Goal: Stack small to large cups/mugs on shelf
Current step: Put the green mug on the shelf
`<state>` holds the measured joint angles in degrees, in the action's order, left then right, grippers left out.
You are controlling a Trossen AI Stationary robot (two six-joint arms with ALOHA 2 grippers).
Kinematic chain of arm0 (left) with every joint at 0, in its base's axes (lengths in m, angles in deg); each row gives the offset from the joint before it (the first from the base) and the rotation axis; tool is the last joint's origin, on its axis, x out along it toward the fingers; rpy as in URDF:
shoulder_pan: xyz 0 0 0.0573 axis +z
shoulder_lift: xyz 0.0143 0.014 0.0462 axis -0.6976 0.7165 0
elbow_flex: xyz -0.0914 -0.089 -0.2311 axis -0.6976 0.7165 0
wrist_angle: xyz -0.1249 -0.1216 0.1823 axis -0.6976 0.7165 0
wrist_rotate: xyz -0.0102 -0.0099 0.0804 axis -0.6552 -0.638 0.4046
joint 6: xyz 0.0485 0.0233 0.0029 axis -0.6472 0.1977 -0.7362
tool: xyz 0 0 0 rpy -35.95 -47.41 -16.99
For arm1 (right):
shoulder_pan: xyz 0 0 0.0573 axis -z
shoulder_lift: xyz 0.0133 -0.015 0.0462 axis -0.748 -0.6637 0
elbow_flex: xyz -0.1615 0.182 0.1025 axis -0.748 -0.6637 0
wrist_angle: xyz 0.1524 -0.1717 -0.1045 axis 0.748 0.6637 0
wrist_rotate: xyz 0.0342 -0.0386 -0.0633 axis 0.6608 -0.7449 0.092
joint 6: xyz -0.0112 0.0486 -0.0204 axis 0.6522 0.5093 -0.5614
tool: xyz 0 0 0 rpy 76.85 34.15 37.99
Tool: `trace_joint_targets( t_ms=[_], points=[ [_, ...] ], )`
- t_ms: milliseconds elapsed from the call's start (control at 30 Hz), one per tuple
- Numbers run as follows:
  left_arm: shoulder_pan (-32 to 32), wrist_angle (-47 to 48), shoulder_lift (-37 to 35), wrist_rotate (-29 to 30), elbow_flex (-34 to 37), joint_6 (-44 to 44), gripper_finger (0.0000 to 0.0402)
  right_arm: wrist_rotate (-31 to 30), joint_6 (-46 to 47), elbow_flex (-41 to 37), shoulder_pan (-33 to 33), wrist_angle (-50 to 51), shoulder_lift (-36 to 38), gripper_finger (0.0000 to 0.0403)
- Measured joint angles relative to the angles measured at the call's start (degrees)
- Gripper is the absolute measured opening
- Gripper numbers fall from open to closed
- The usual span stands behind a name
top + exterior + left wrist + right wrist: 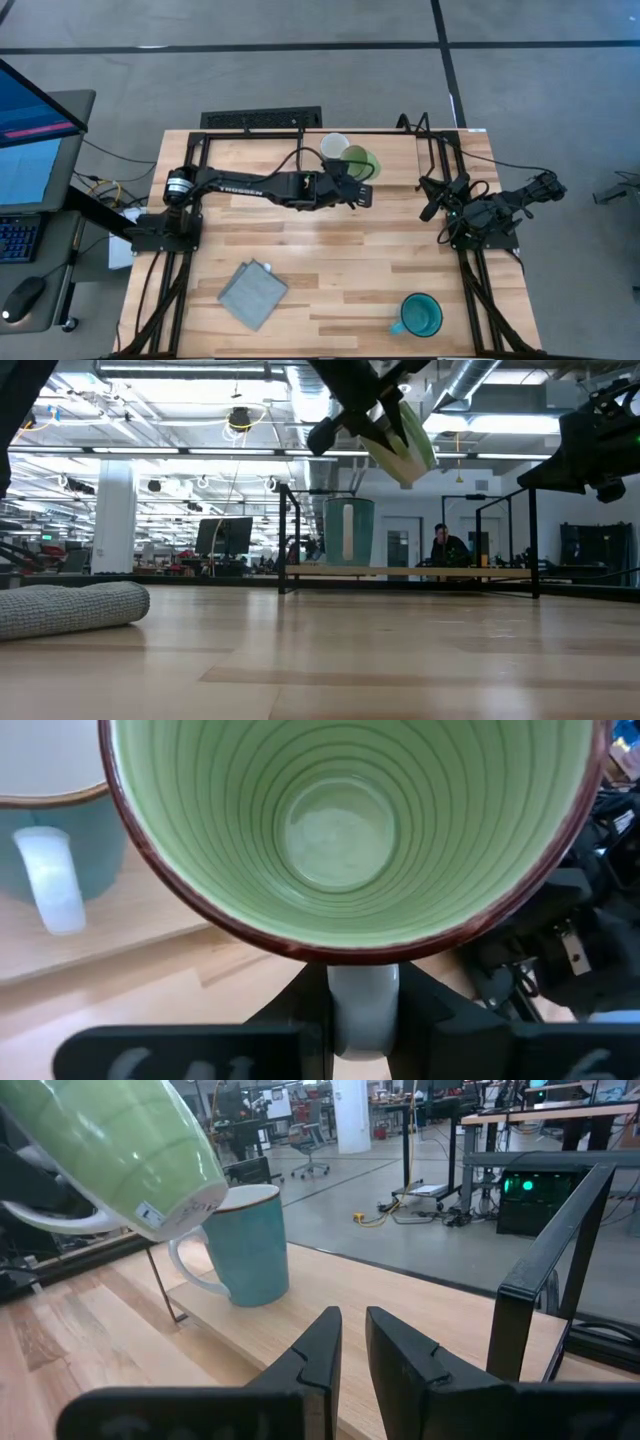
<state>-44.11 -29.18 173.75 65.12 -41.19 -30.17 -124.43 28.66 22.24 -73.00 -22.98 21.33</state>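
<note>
High view shows the left gripper reaching toward the far edge of the table, carrying the light green mug in the air just beside the mug on the shelf. In the left wrist view the fingers are clamped on the pale handle of this mug, whose green inside is ringed with fine ridges under a dark reddish-brown rim. From the right wrist camera its outside is pale green with faint bands, tilted, its base bearing a small sticker, and it hangs over the mug on the shelf.

That mug stands upright on the plank near its end: teal outside, white inside, white handle. From above its white interior shows near the table's far edge. A larger teal mug sits on the tabletop near the front right corner, well apart from the shelf.

The right gripper waits near the table's right edge, its fingers close together with a narrow gap, holding nothing. A grey folded cloth lies at the front left. The table's middle lies bare.
</note>
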Motion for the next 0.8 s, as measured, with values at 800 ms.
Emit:
trace_joint_targets(
  t_ms=[800],
  points=[
    [4.48,-6.09,1.38,-5.98,-0.03,-9.54,0.0038,0.01,-0.11,0.00,0.00,0.00,-0.02,0.0074]
  ],
)
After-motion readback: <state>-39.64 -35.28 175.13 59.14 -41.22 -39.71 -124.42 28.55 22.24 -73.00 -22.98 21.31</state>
